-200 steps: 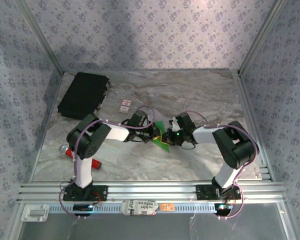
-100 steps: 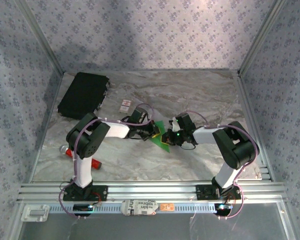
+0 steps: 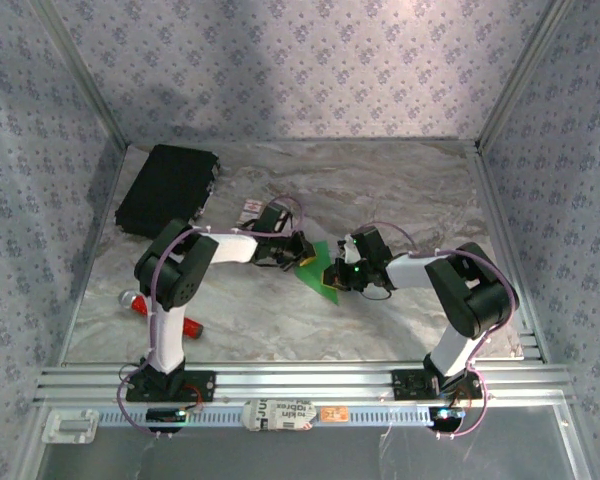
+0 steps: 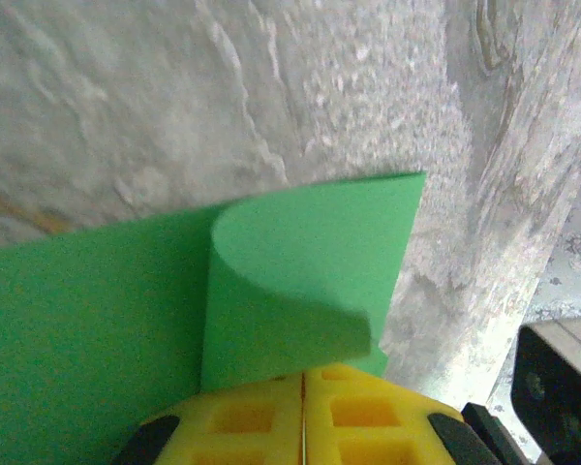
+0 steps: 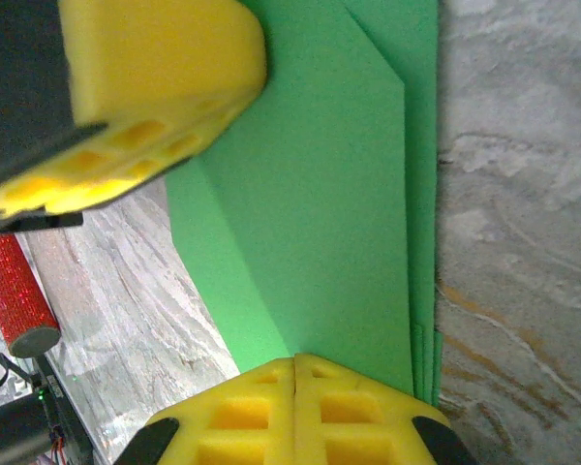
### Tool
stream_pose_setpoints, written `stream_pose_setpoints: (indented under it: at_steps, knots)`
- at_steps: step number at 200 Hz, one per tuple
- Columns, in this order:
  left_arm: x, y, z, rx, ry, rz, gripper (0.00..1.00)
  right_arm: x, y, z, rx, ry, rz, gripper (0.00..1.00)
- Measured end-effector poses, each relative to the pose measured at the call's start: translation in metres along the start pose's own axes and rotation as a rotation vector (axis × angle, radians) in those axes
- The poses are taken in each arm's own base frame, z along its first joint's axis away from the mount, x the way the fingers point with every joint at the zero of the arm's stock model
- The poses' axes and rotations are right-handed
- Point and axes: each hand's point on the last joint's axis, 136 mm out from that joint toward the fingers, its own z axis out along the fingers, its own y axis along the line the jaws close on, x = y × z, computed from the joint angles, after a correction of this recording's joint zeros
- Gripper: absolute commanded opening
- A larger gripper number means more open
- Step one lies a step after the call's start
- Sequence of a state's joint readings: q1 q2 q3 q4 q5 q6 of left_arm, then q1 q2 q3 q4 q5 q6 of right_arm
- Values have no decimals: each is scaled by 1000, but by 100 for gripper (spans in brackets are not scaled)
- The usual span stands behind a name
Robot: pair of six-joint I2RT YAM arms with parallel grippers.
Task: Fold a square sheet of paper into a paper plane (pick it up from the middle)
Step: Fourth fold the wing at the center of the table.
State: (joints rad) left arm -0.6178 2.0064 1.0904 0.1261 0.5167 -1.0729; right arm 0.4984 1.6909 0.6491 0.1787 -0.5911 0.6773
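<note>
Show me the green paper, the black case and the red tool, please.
green paper (image 5: 310, 213), right wrist view, middle of the folded flap.
black case (image 3: 167, 190), top view, middle of its top.
red tool (image 5: 15, 291), right wrist view, its sparkly side.

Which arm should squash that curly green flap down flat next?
Left, probably. The left claw slides over the curled flap of the green paper and could lay it down, while the right claw is shut on its layered edge, steadying it.
</note>
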Motion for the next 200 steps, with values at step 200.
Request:
stream_pose_setpoints:
  at_steps: [200]
  knots:
    - [-68,18,-21,-77,-80,7,9,9,-5,-6,-9,8,-1,0]
